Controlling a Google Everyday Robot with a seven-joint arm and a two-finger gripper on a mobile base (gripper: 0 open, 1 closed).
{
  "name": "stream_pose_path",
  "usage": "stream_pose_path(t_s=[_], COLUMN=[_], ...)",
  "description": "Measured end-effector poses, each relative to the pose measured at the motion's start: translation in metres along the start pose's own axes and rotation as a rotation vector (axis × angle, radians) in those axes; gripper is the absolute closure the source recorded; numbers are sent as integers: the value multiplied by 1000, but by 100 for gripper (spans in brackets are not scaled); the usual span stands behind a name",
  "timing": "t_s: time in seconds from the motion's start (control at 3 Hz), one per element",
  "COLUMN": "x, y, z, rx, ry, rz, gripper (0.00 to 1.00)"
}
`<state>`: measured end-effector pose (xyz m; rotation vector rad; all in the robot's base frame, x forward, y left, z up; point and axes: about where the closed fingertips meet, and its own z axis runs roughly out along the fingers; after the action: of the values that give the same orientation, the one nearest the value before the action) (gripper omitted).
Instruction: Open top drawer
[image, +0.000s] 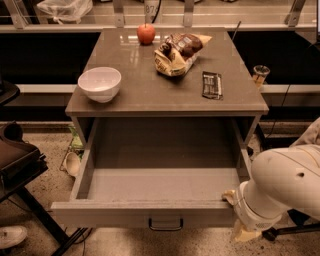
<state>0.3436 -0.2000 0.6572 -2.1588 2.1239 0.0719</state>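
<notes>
The top drawer (160, 184) of the grey-beige cabinet stands pulled far out. Its deep plain grey box is empty. Its front panel faces me at the bottom, with a small dark bar handle (165, 223) at its centre. My white arm (280, 187) comes in from the right. The gripper (243, 234) hangs low beside the right end of the drawer front, mostly hidden behind the wrist. No other drawers show.
On the cabinet top are a white bowl (100, 83), a red apple (146, 33), a chip bag (177, 52) and a dark snack bar (212, 84). A black chair (20, 160) stands on the left. A cup (260, 75) sits on the ledge on the right.
</notes>
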Motion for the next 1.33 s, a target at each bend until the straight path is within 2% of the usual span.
stream_pose_path(t_s=[0.33,0.67,1.0,1.33], x=[13,18,18,18], y=[30,38,39,39], z=[-11,-16,-16,-16], rx=[31,42,42,42], ry=[34,41,42,42], rz=[57,76,76,76], gripper=[72,71,40,17])
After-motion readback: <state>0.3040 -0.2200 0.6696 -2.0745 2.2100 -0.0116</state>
